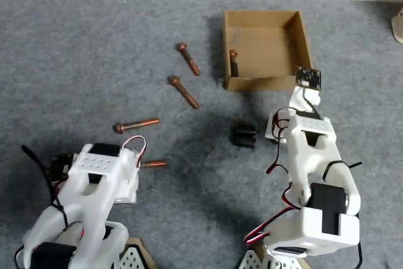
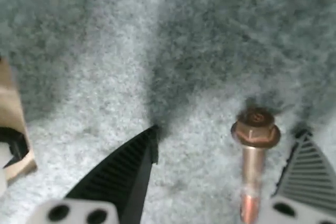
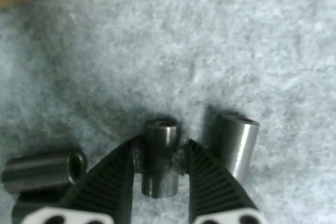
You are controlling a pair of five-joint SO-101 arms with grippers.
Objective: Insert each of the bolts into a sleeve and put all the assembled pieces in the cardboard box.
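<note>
The right gripper (image 3: 163,148) is clenched on a sleeve (image 3: 160,177) lying on its side, part of the sleeve cluster (image 1: 243,135) just off the cardboard box (image 1: 267,45) on the arms' side. The left gripper (image 2: 229,134) stands spread wide around a bolt (image 2: 254,156) on the carpet (image 1: 94,42), well apart from the box. One assembled piece (image 1: 233,62) sits inside the box against a wall. Three more loose bolts (image 1: 184,91) lie left of the box.

No lettering, number, label or sign can be read on the cardboard box (image 1: 263,82), on any bolt (image 2: 253,156), on any sleeve (image 3: 160,156) or on the white arms (image 1: 315,155).
</note>
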